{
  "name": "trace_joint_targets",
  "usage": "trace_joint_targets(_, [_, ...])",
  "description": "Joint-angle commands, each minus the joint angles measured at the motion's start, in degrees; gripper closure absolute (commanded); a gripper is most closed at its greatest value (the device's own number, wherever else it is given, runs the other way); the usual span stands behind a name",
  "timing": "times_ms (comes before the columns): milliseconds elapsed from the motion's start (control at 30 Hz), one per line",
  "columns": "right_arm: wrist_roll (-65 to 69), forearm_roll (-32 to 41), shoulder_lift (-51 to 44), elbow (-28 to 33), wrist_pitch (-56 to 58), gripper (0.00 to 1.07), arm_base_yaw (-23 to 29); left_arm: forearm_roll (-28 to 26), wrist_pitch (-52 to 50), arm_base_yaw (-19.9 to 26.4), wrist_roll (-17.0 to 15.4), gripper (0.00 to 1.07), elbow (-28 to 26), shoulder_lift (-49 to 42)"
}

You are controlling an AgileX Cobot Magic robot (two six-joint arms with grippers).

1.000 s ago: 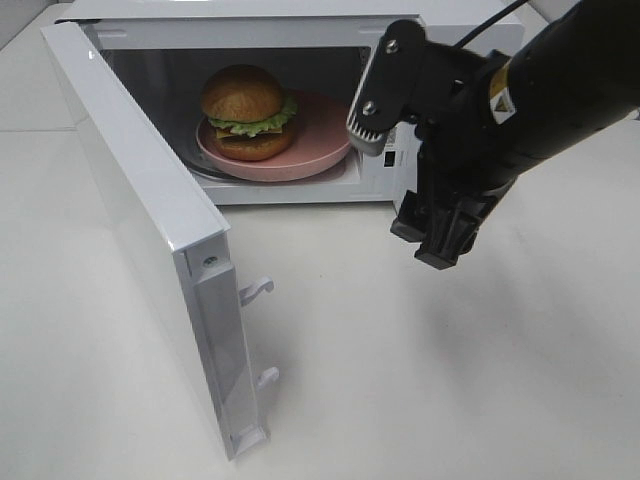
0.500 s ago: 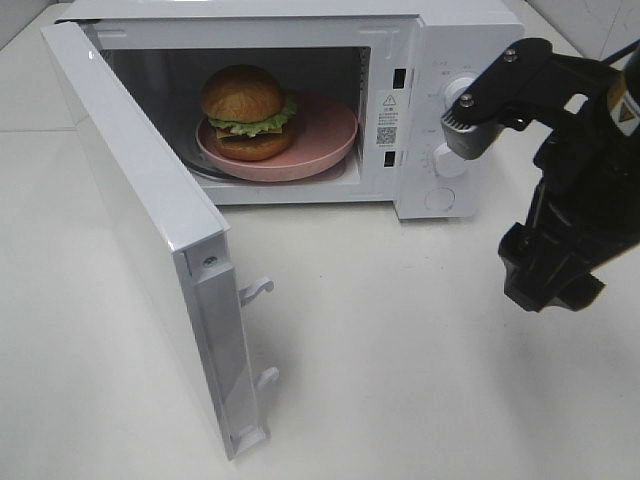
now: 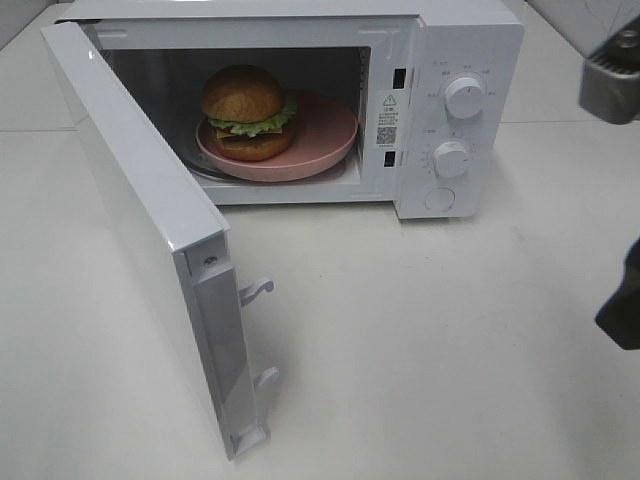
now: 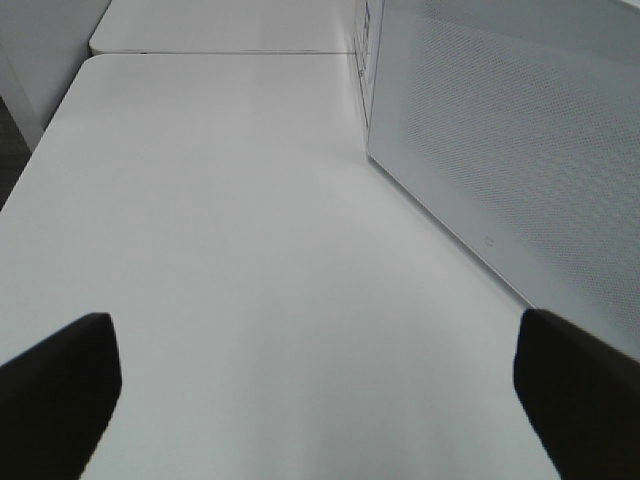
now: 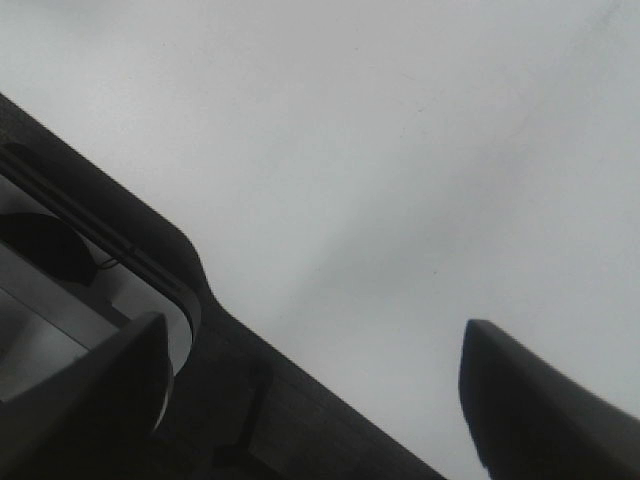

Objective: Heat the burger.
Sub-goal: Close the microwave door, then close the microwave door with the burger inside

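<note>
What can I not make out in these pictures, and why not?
- Right gripper: cut off by the right edge of the exterior high view.
- Left gripper: outside the exterior high view; its wrist view shows only fingertips.
- Microwave label and dial markings, exterior high view: too small to read.
- Dark shape, right wrist view: cropped, unidentifiable.

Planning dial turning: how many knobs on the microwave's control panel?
2: upper knob and lower knob directly beneath it on the control panel. The round disc below looks like a button. Panel fully visible.
</note>
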Motion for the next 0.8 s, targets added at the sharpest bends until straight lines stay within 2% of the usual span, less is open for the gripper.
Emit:
trace_joint_targets(33, [0.97,0.4,-3.38,2.18,0.86,0.31,-1.38,-0.06,0.11,0.06,-0.23,0.06,0.11,-0.8])
trace_joint_targets(133, [0.97,0.57,-11.69,6.99,0.8,0.31,-8.14,-0.06,0.11,0.06,-0.23,0.06,0.11,-0.8])
trace_joint_targets(233, [0.97,0.52,-13.69,7.85,0.69,0.31,-9.51,-0.06,0.11,0.06,-0.23,0.06,0.11,-0.8])
trace_joint_targets(267, [0.97,0.52,-17.53,9.11,0.34,0.31,-11.75,-0.06,0.11,0.06,-0.23,0.06,0.11,-0.8])
trace_joint_targets(333, [1.09,0.52,-19.71,9.63,-0.11,0.31,-12.78,-0.06,0.11,0.06,-0.23,0.06,0.11,-0.8])
trace_joint_targets(400, [1.83,0.57,-27.62,11.57,-2.12,0.31,-16.1,-0.06,0.11,0.06,-0.23,0.06,0.11,-0.8])
trace_joint_targets(533, [1.83,0.52,-31.0,12.83,-2.92,0.31,-17.53,-0.06,0.11,0.06,-0.23,0.06,0.11,-0.8])
trace_joint_targets(600, [2.86,0.29,-37.99,16.56,-4.47,0.31,-19.88,-0.06,0.11,0.06,-0.23,0.06,0.11,-0.8])
trace_joint_targets(800, [3.32,0.63,-45.72,21.31,-6.82,0.31,-23.49,-0.06,0.11,0.06,-0.23,0.06,0.11,-0.8])
